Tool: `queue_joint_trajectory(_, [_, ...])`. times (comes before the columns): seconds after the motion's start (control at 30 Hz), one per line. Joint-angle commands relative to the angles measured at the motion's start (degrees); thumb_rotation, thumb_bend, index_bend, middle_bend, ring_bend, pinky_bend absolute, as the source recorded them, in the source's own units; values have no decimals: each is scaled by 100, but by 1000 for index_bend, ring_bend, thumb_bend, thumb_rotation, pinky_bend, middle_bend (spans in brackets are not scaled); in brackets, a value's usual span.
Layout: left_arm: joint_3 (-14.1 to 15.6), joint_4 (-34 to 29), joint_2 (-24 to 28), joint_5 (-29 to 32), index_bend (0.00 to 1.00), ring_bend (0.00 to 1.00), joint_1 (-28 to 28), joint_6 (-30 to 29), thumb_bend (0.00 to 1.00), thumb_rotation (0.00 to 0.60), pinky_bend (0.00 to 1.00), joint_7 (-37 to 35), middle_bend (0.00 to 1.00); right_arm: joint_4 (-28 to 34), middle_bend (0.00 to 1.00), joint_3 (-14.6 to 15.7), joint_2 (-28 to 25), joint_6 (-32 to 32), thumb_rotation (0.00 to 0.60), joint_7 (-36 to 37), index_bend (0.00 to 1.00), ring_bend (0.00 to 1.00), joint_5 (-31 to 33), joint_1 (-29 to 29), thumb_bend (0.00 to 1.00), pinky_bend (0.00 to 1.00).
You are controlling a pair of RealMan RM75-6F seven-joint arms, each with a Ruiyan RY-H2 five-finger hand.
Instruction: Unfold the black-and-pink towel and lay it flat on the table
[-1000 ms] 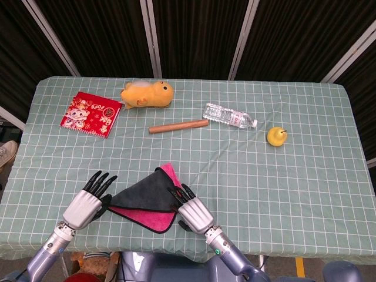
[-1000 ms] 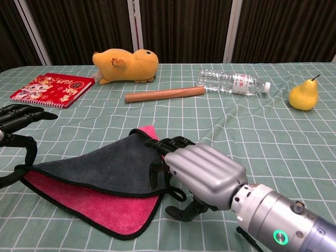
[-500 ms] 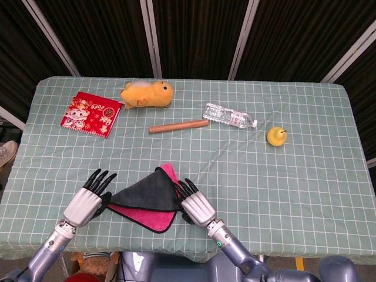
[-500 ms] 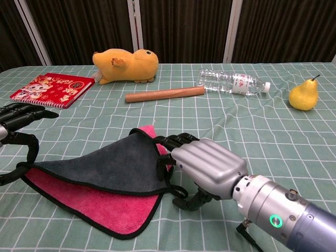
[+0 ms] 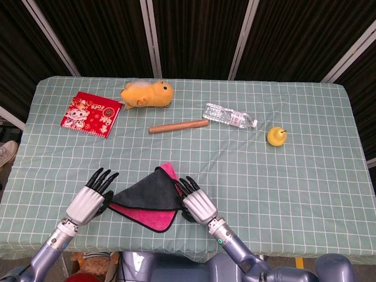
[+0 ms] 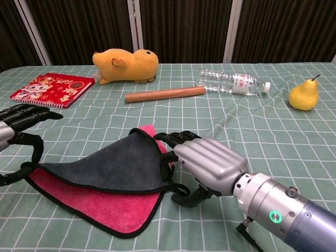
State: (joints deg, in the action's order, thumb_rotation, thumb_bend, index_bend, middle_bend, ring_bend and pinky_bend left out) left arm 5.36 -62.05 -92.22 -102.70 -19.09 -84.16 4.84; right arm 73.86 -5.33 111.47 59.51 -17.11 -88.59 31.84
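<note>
Step in hand, as judged: the opening of the fold, with both hands at the cloth's near corners and the lift not yet begun.

The left hand [image 5: 87,201] sits at the left corner of the towel [image 5: 147,197]; its upper fingers [image 6: 32,114] lie stretched out together over the tabletop [image 5: 282,176], while a lower digit hooks under the black edge. It appears to pinch that corner, though the contact itself is partly hidden.

The towel lies between the two hands, still folded into a triangle, black layer on top, pink layer showing beneath along the near edge and at the far tip.

The right hand [image 6: 207,167] holds the right corner: fingers extended along the top of the black layer, thumb curled under its hem.

Next move, as judged: raise the black layer clear of the pink and carry it across so the fold opens, then smooth the cloth flat. Both pinches must take the top layer only.

Against the frame one second earlier: the right hand has shifted rightward, drawing the black layer tauter, and the left hand has moved slightly inward.
</note>
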Motion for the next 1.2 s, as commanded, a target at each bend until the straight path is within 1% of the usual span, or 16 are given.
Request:
queue_joint_trajectory(0.03, [-2,12,-3,9,636,0,0,-2,459,600,16,-8,66,-109,0,11,63,26,600,82,500,0,-4,32,350,0])
queue_joint_trajectory(0.1, [-2,18,0,15,636,0,-1,0,458,600,16,-16,66,-179,0,10,105,52,600,162,517,0,-7,46,368,0])
queue_joint_trajectory(0.27, [-5,19,10,24,642,0,-12,10,459,600,16,-12,66,-291,3,19,168,120,600,284,548,0,-43,85,468,0])
queue_joint_trajectory(0.43, [-6,18,10,23,644,0,-22,5,458,600,15,-3,67,-344,6,1,179,164,600,345,555,0,-57,134,544,0])
queue_joint_trajectory(0.57, [-10,21,17,25,644,0,-23,-11,459,600,15,4,67,-343,9,4,153,169,600,351,561,0,-50,167,572,0])
queue_joint_trajectory(0.7, [-31,8,39,3,648,0,-46,-53,460,600,16,5,70,-264,12,-19,81,207,600,334,565,0,-54,197,573,0])
queue_joint_trajectory(0.93, [-134,-185,172,-148,662,0,-160,-270,478,600,16,63,86,145,20,-133,-219,378,600,235,569,0,-90,232,573,0])
queue_joint_trajectory(1.07, [-216,-371,266,-194,668,0,-255,-295,478,600,16,158,90,573,20,-243,-497,372,600,161,569,0,1,251,573,0])
queue_joint_trajectory(1.2, [-352,-626,361,-134,671,0,-403,-203,478,600,16,62,93,1030,21,-448,-817,298,600,61,569,0,197,300,573,0])
